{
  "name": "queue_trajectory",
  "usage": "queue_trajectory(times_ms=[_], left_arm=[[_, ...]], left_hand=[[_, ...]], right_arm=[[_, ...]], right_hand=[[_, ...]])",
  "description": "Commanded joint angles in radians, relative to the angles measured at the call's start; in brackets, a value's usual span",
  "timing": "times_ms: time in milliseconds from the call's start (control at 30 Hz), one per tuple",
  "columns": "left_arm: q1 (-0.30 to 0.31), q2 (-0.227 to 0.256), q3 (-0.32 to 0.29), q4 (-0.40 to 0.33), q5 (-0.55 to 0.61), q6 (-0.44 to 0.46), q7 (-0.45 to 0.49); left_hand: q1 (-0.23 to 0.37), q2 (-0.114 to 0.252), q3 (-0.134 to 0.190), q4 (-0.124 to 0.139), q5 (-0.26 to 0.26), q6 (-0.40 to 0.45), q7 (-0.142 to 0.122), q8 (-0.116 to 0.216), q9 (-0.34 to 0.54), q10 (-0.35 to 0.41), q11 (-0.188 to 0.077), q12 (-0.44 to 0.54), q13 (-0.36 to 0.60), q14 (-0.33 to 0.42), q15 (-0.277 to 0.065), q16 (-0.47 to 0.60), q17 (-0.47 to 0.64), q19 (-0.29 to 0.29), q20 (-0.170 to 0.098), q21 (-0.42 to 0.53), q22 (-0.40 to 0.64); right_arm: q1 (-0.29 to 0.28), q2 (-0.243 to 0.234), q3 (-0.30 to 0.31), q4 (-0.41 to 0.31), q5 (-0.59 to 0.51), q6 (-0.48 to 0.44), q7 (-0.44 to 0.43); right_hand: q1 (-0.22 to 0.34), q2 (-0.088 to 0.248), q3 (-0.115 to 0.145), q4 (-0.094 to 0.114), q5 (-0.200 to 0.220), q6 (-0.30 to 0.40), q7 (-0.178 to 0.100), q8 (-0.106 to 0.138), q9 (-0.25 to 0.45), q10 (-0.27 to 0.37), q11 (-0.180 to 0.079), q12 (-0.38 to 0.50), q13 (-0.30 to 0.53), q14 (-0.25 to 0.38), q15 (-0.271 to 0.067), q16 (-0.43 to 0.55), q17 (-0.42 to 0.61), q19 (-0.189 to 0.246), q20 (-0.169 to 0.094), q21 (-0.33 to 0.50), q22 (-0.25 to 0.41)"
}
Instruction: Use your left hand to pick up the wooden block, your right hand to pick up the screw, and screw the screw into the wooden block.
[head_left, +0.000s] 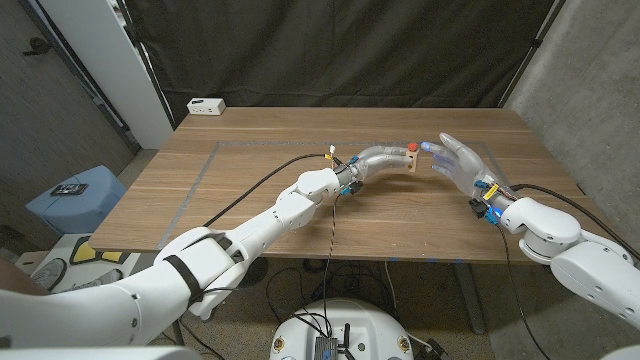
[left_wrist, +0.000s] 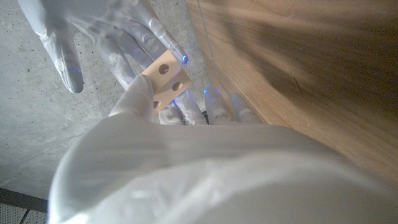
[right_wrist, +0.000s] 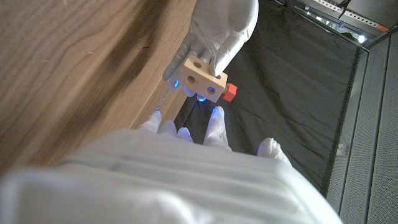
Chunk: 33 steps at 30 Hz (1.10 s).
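The left hand (head_left: 375, 160) holds the pale drilled wooden block (right_wrist: 203, 76) above the worktop (head_left: 250, 210), a red-headed screw (right_wrist: 229, 92) in it. The right hand (head_left: 455, 160) hovers just beside, fingers spread, grasping nothing.

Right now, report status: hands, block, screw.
Left hand holds wooden block above table. Red screw sits in block's end. Right hand open beside it, fingers spread. Nothing in the way.
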Motion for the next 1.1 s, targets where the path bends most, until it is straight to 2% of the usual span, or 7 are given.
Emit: queue_trajectory(times_ms=[33,67,100,133,167,700,1100], left_arm=[[0.003,0.004,0.002,-0.010,0.002,0.005,0.004],[0.003,0.004,0.003,-0.010,0.002,0.004,0.004],[0.003,0.005,0.003,-0.011,0.002,0.005,0.004],[0.003,0.005,0.003,-0.011,0.002,0.004,0.004],[0.004,0.005,0.003,-0.012,0.002,0.005,0.004],[0.015,0.018,0.003,-0.040,0.002,0.013,0.010],[0.019,0.028,0.002,-0.056,0.001,0.021,0.011]], left_hand=[[0.002,0.007,0.010,0.003,0.005,0.031,0.022,0.006,0.005,0.002,0.011,0.002,0.002,0.008,-0.018,0.005,0.004,0.006,0.006,0.007,0.002],[0.004,0.005,0.010,0.002,0.006,0.033,0.021,0.007,0.005,0.004,0.010,0.003,0.002,0.008,-0.019,0.005,0.004,0.006,0.005,0.007,0.002],[0.003,0.006,0.010,0.002,0.005,0.033,0.021,0.007,0.005,0.004,0.010,0.003,0.002,0.007,-0.019,0.005,0.004,0.006,0.005,0.007,0.002],[0.003,0.006,0.010,0.003,0.005,0.032,0.022,0.006,0.005,0.003,0.011,0.002,0.002,0.007,-0.017,0.005,0.004,0.006,0.006,0.007,0.002],[0.003,0.007,0.010,0.003,0.006,0.032,0.022,0.007,0.005,0.003,0.010,0.002,0.002,0.006,-0.017,0.005,0.004,0.006,0.006,0.007,0.002],[0.002,0.008,0.011,0.003,0.006,0.031,0.024,0.006,0.005,0.003,0.013,0.002,0.002,0.008,-0.017,0.006,0.004,0.005,0.006,0.007,0.002],[0.003,0.005,0.011,0.002,0.006,0.035,0.023,0.008,0.005,0.003,0.010,0.002,0.002,0.009,-0.020,0.006,0.004,0.006,0.004,0.007,0.002]], right_arm=[[0.039,-0.002,-0.034,0.028,-0.002,0.019,0.019],[0.043,-0.002,-0.038,0.031,-0.003,0.021,0.020],[0.047,-0.002,-0.042,0.033,-0.003,0.023,0.023],[0.051,-0.003,-0.045,0.035,-0.003,0.025,0.024],[0.054,-0.002,-0.049,0.037,-0.004,0.027,0.024],[0.108,-0.002,-0.105,0.061,0.002,0.048,0.040],[0.124,-0.011,-0.125,0.064,0.006,0.057,0.042]], right_hand=[[0.004,-0.002,0.007,0.001,0.007,-0.013,-0.001,-0.007,0.003,-0.056,0.002,-0.004,0.004,-0.129,0.011,-0.003,0.003,-0.004,0.007,0.002,0.002],[0.004,-0.002,0.007,0.001,0.007,-0.013,-0.001,-0.006,0.003,-0.056,0.001,-0.004,0.004,-0.129,0.011,-0.003,0.003,-0.004,0.008,0.002,0.002],[0.008,0.002,0.009,-0.002,0.007,-0.022,-0.001,0.001,0.003,-0.060,0.001,-0.002,0.004,-0.193,0.020,-0.024,-0.001,-0.008,0.007,0.001,0.003],[0.002,0.004,0.006,0.003,0.006,-0.024,-0.011,0.010,0.002,-0.060,0.000,0.005,0.005,-0.162,0.017,0.000,0.002,-0.006,0.006,0.003,0.003],[0.002,0.001,0.004,0.003,0.006,-0.029,-0.001,0.009,0.002,-0.061,0.000,0.005,0.004,-0.139,0.011,0.008,0.002,-0.008,0.009,0.003,0.003],[0.001,-0.003,0.003,0.003,0.006,-0.037,-0.002,0.007,0.002,-0.068,-0.001,0.003,0.004,-0.139,0.011,0.007,0.003,-0.011,0.010,0.002,0.003],[-0.002,-0.004,0.001,0.005,0.006,-0.033,-0.004,0.010,0.001,-0.068,-0.001,0.003,0.004,-0.139,0.012,0.007,0.004,-0.011,0.010,0.002,0.003]])
